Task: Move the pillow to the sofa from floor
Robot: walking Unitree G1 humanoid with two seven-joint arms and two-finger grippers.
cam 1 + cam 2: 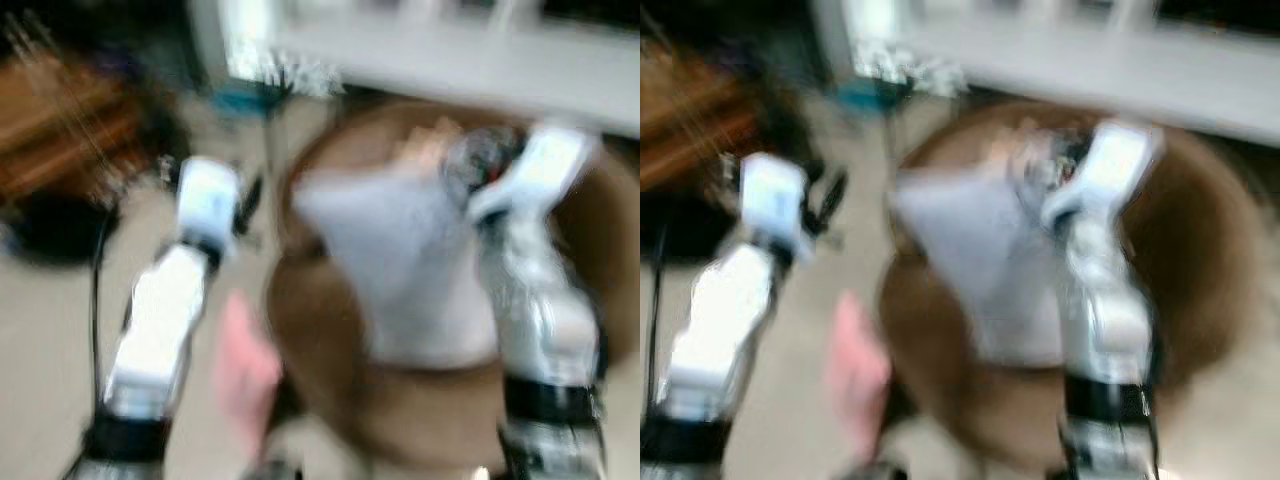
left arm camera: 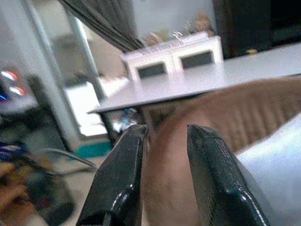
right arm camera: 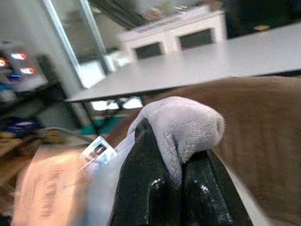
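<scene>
The head views are blurred. A grey pillow point(image 1: 400, 270) hangs over a round brown seat point(image 1: 320, 350), off the floor. My right gripper point(image 3: 174, 146) is shut on a plush corner of the pillow point(image 3: 183, 122), at its upper right edge in the left eye view. To the left of the pillow, beside the seat's edge, my left gripper point(image 2: 164, 134) stands open with nothing between its fingers point(image 2: 120, 179); the brown seat point(image 2: 244, 117) lies beyond them.
A pink object point(image 1: 245, 370) shows low between my arms, at the seat's left edge. A long white table point(image 1: 480, 60) runs behind the seat. Brown wooden furniture point(image 1: 60, 130) and a dark cable point(image 1: 97, 270) are on the left over pale floor.
</scene>
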